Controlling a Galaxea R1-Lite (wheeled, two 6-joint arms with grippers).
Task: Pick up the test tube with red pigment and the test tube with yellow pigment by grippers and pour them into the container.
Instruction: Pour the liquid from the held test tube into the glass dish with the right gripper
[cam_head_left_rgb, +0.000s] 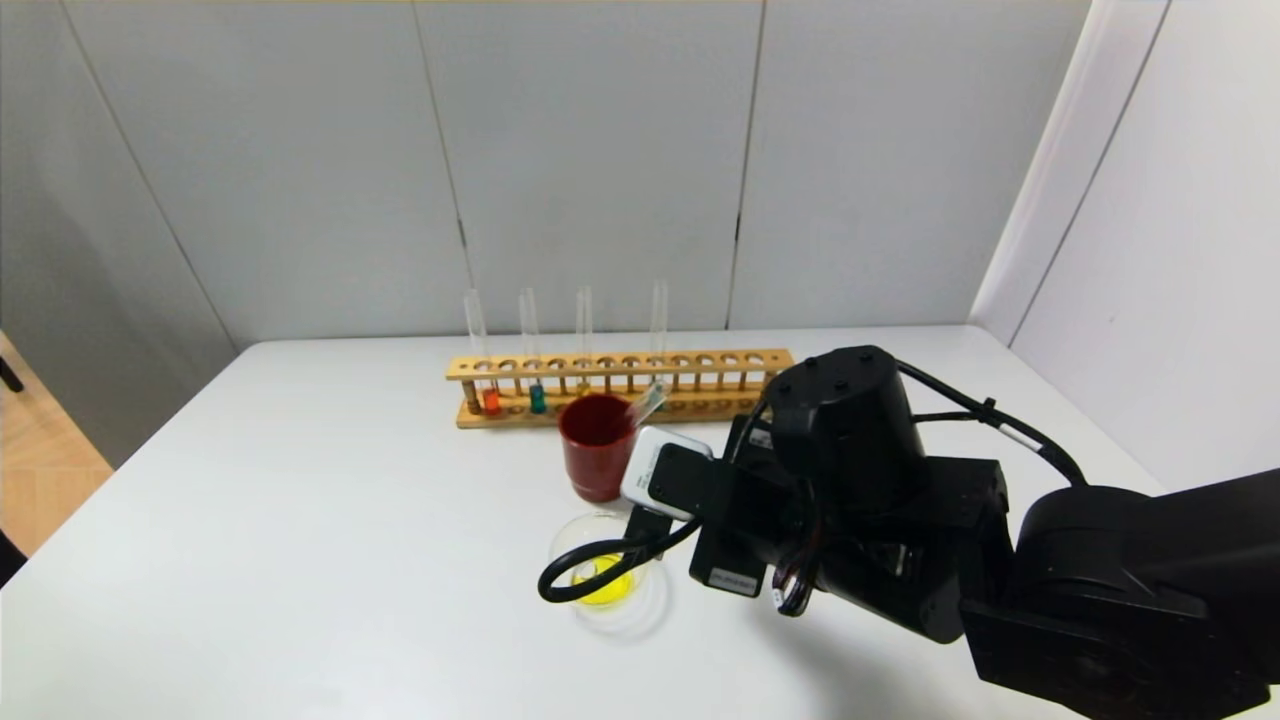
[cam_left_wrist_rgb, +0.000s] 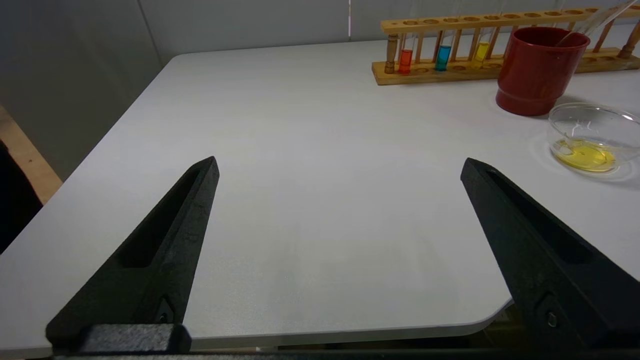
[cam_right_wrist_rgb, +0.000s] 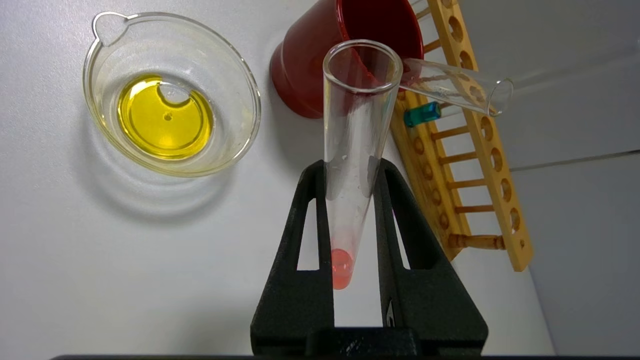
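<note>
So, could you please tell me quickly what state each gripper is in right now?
Left gripper: open, holding nothing, above the white table.
Right gripper: shut on the test tube with red pigment, near the red cup.

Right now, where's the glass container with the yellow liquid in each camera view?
Head view: container at table centre, partly behind a cable.
Left wrist view: container at the right edge.
Right wrist view: container at upper left.
Shared landmark: the red cup beside it.
</note>
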